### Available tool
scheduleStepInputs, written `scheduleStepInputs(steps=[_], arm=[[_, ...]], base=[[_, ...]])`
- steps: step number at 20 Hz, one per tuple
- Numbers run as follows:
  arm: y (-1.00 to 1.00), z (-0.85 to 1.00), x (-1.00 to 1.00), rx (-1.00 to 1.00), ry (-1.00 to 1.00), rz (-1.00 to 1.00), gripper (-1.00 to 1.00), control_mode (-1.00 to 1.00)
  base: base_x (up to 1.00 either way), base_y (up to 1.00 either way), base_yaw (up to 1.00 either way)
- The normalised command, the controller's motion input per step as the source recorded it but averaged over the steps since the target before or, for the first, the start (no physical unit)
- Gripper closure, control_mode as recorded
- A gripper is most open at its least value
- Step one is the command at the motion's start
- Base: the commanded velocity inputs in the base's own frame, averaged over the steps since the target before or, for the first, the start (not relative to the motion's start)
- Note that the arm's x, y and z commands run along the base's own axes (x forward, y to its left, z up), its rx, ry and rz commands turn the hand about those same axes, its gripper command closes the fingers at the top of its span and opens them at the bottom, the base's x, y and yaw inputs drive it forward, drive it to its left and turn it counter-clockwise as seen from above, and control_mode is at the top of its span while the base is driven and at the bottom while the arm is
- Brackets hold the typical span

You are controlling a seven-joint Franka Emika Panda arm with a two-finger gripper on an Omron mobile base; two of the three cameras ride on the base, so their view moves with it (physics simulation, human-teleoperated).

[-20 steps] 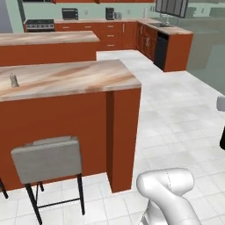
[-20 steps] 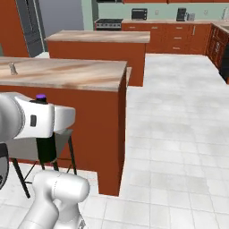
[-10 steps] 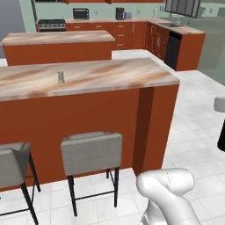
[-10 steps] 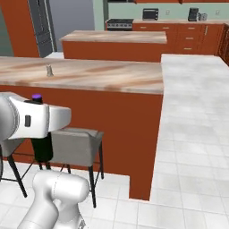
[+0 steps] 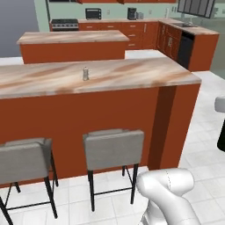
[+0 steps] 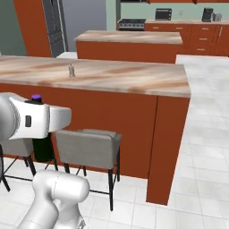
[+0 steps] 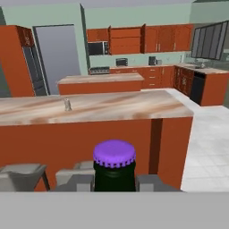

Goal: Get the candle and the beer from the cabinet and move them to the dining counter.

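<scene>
Left base view: the candle (image 5: 85,73) stands upright on the dining worktop (image 5: 132,72), above the stools (image 5: 113,147). Right base view: my beer (image 6: 39,134) hangs upright beside the arm, purple cap up. Hand view: jaws pinch the beer (image 7: 114,167) below its cap; I judge the glass slippery, fragile and bottom-heavy, so I'd grip it firmly.

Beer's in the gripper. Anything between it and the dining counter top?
Nothing stands on the path itself. The beer sits below the dining counter edge, facing its wooden front, with grey stools beneath. The top is bare near the candle, so lifting over the edge looks clear.
</scene>
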Motion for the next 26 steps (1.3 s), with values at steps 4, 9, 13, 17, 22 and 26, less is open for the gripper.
scheduleStepInputs(steps=[4,9,13,17,22,26], arm=[[0.00,0.00,0.00,0.00,0.00,0.00,1.00,1.00],[0.00,0.00,0.00,0.00,0.00,0.00,1.00,1.00],[0.00,0.00,0.00,0.00,0.00,0.00,1.00,1.00],[0.00,0.00,0.00,0.00,0.00,0.00,1.00,1.00],[0.00,0.00,0.00,0.00,0.00,0.00,1.00,1.00],[0.00,0.00,0.00,0.00,0.00,0.00,1.00,1.00]], base=[[0.21,0.44,0.15],[0.52,0.30,0.10],[0.40,0.00,-0.02],[0.36,-0.01,-0.16],[0.47,0.00,-0.19],[0.73,0.18,-0.11]])
